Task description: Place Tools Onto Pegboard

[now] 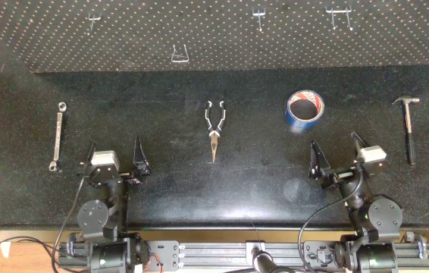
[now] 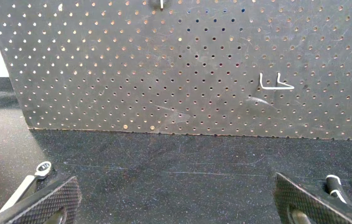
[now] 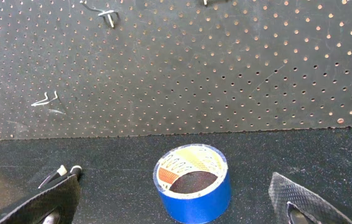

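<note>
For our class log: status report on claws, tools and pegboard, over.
Left claw open, right claw open, both empty. Wrench, pliers, tape, hammer on table, none hung. Nothing blocking pegboard.
</note>
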